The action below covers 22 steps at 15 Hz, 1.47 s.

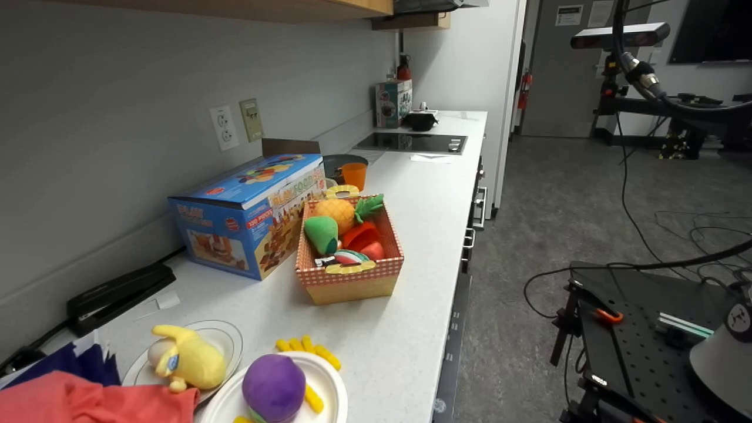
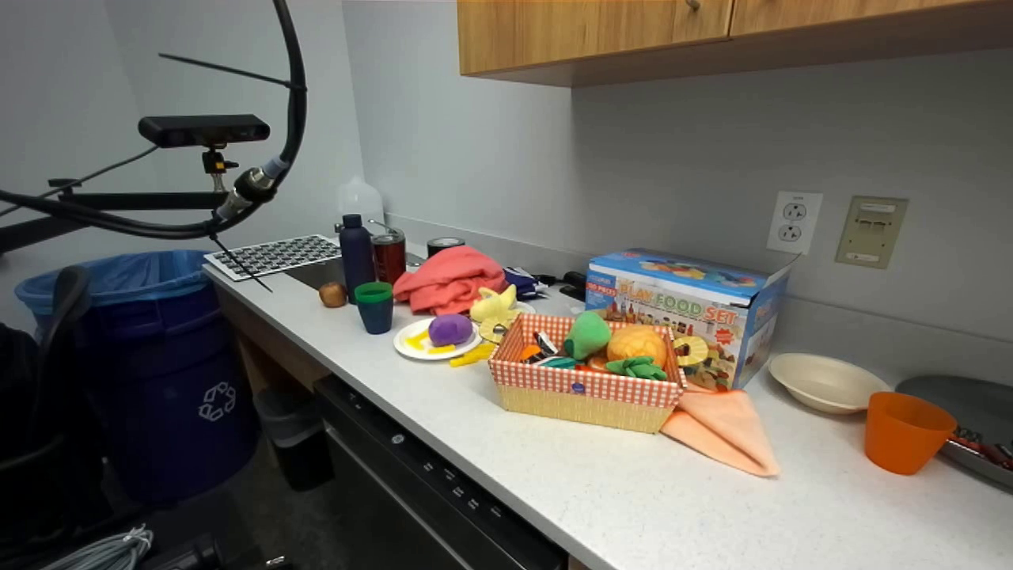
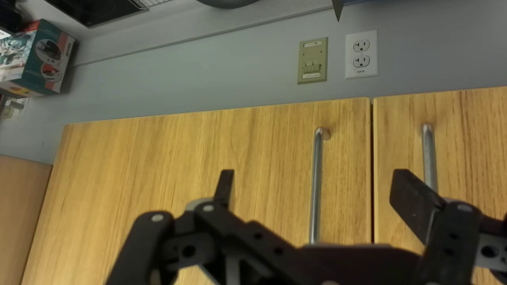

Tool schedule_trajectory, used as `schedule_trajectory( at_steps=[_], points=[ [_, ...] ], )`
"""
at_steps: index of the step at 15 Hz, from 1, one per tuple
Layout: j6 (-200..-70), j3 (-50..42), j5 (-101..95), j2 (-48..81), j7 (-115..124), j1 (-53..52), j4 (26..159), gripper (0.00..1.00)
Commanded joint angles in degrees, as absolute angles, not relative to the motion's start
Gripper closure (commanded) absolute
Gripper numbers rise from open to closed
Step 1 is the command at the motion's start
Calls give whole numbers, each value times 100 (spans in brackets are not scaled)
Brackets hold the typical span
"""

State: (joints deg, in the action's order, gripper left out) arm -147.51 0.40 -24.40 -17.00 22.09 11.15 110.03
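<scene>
Ahead of gripper [image 3: 314, 174], cabinet handle [image 3: 316, 186]

In an exterior view, the cabinet [image 2: 593, 39] hung over the counter [image 2: 601, 491] — basket [image 2: 586, 404] before box [image 2: 673, 301], cup [image 2: 906, 435] at right.

In the wrist view, saw the gripper [image 3: 313, 178] slightly blurred and cropped by the bottom edge, with the lower ends of the handles [image 3: 315, 186] hidden behind it. In an exterior view, lost part of the red cloth [image 1: 100, 405] and of the white plate [image 1: 339, 388] past the bottom edge. In an exterior view, could not identify the small objects [image 2: 967, 438] on the dark dish [image 2: 981, 404], itself cropped at right.
</scene>
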Motion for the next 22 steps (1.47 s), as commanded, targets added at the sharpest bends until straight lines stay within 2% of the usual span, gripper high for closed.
schedule_trajectory(
  at_steps=[1,6,13,22],
  points=[
    [-14751,80,-2393,-1694,2167,1167,10991,0],
    [-13422,91,-2376,-1774,1698,1080,10819,0],
    [-14152,-55,-2395,-775,1880,1026,11600,0],
    [-13684,-93,-2654,-888,1907,1004,11047,0]
  ],
)
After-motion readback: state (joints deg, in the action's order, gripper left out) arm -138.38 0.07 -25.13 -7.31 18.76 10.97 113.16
